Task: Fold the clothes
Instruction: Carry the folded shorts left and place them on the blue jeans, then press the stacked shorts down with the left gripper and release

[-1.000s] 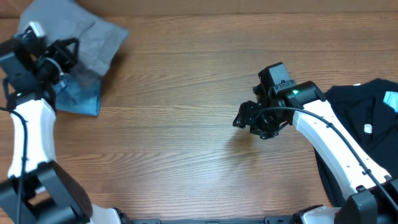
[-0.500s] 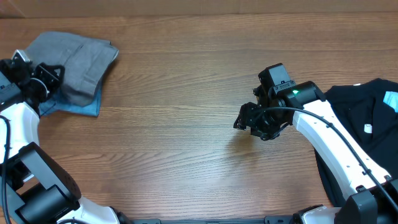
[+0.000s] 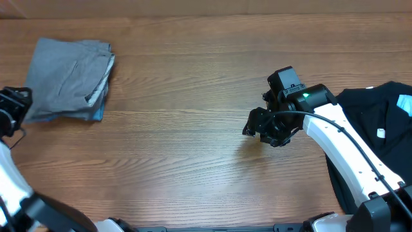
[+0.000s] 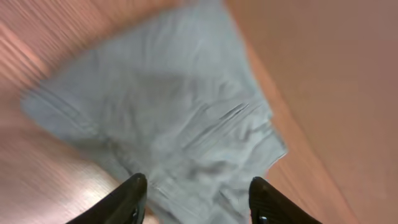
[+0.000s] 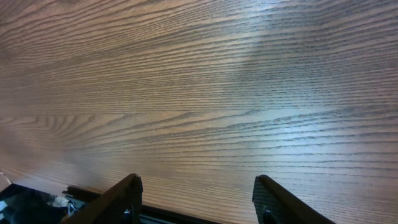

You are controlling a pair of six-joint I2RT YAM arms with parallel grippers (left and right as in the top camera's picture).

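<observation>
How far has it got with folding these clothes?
Done, it seems: the grey shorts lie folded on the blue denim shorts, far left. In hand: nothing; the left pincer and right pincer are both open and empty. Left: the black top at the far right looks unfolded.

Left claw [image 4: 198, 200] and right claw [image 5: 198, 200] both gape empty.

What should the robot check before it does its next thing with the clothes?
1. Grey shorts folded flat: ok.
2. Left gripper open and empty: ok.
3. Right gripper open and empty: ok.
4. Black top folded: not ok, it looks unfolded at the right edge.
5. Denim shorts folded under the grey ones: cannot tell, only an edge shows.
</observation>
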